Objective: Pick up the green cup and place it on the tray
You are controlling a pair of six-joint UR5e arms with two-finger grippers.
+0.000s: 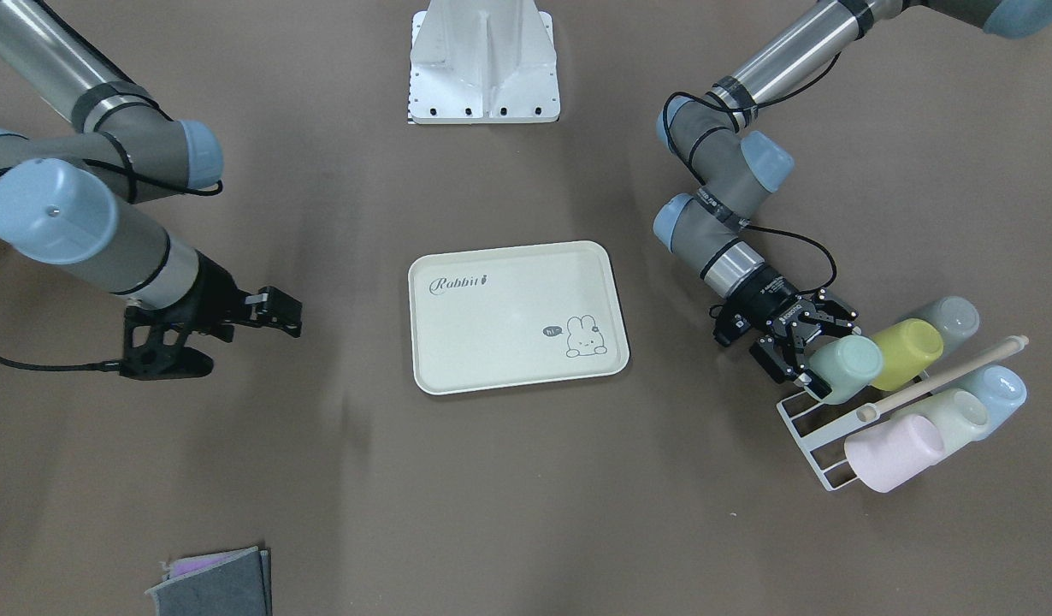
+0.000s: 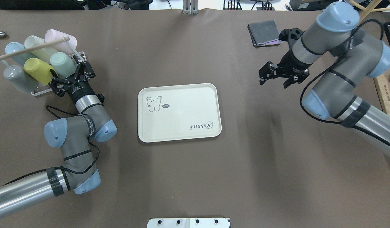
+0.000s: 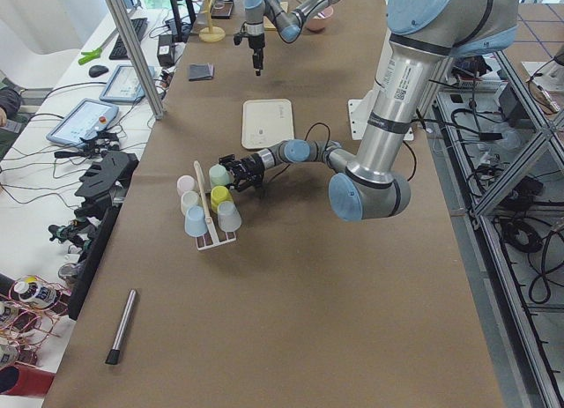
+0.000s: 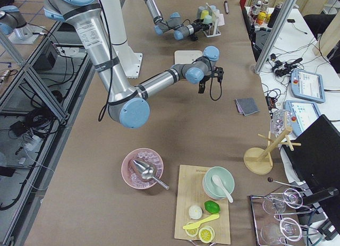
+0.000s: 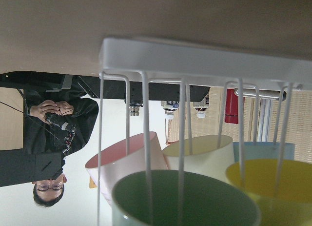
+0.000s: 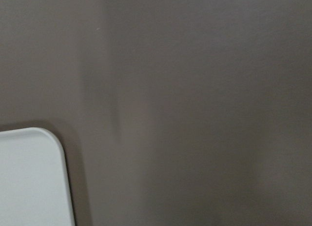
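Brown table (image 1: pixel 526 513), cup rack (image 1: pixel 801 425) at the frame's lower right.
Left gripper (image 1: pixel 815 351) stood open, straddling the green cup (image 1: pixel 851 368) at its mouth; contact unclear.

Plain brown tabletop (image 2: pixel 261 164), matte all over. A cream tray (image 2: pixel 179 112) sits flat near the middle. A white wire rack (image 5: pixel 204 60) of cups is off on the robot's left, with a dark pen (image 3: pixel 122 327) further out. There's a folded grey cloth (image 2: pixel 264 32) on the far right side and a white mounting plate (image 1: pixel 483 77) at the robot's edge.
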